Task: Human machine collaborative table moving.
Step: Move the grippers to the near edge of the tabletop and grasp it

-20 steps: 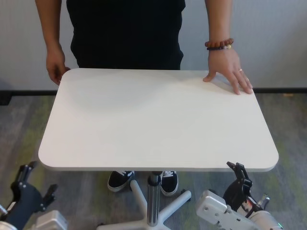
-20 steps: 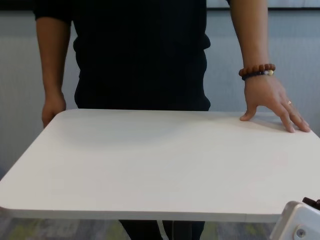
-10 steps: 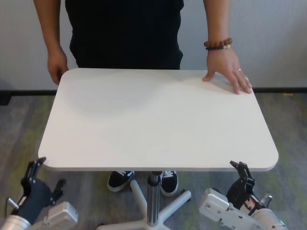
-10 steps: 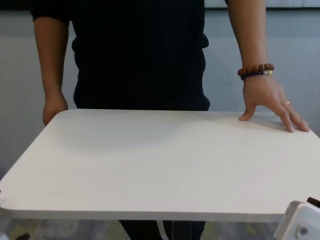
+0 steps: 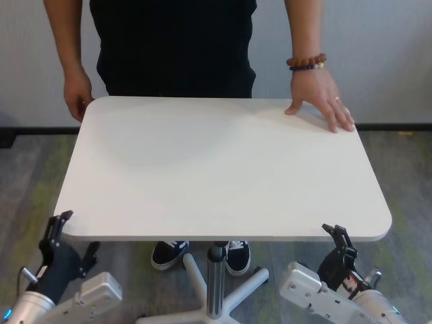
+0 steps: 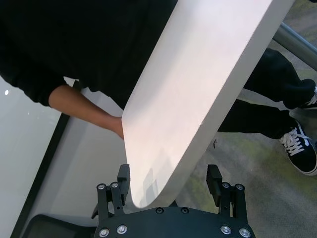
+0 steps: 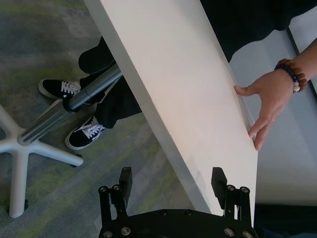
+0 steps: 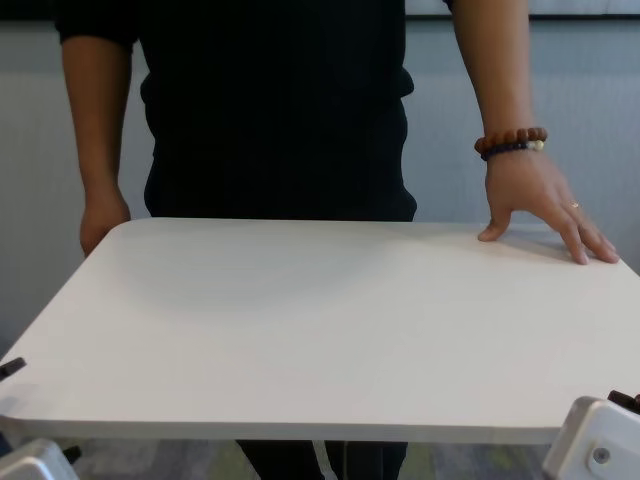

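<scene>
Office (or lab): grey-green carpet tiles [image 5: 27,169], plain white wall [image 5: 391,61].

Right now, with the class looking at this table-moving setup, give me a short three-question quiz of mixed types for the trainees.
1. True or false: the left gripper is already clamped shut on the table.
2. Multiple choice: where is the person's braceleted hand? A) flat on the tabletop's far corner B) gripping the centre pole C) hanging clear of the table
3. Short answer: which edge of the table does the right gripper sit at?

Key
1. False: its jaws stand open, straddling the near corner.
2. A
3. The near edge, by the robot's right corner, jaws open.
</scene>
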You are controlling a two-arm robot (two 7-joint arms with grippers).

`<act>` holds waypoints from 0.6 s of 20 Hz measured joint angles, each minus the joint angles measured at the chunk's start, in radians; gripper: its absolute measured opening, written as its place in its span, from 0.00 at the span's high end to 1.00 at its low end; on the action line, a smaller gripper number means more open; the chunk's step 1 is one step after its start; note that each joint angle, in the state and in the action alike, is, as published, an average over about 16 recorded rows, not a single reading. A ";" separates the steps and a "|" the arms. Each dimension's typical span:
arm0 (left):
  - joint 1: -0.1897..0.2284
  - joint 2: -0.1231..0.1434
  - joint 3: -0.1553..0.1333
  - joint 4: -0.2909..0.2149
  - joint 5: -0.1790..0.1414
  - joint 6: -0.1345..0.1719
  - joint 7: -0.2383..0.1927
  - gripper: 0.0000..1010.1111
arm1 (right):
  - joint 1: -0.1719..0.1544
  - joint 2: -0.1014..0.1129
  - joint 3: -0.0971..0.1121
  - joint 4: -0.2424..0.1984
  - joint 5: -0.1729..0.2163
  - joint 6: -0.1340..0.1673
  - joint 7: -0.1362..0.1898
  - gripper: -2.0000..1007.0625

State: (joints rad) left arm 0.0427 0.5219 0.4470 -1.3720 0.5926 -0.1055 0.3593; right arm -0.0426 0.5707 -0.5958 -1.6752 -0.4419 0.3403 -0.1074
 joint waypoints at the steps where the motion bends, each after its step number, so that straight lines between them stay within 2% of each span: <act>1: -0.004 -0.004 0.002 0.004 0.008 0.003 0.000 0.01 | 0.002 -0.002 0.001 0.002 -0.003 -0.001 0.002 0.01; 12: -0.047 -0.054 0.020 0.062 0.084 0.022 0.011 0.01 | 0.012 -0.019 0.013 0.028 -0.036 -0.011 0.016 0.01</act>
State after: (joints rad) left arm -0.0042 0.4676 0.4666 -1.3097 0.6766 -0.0838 0.3706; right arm -0.0305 0.5521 -0.5828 -1.6469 -0.4783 0.3297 -0.0917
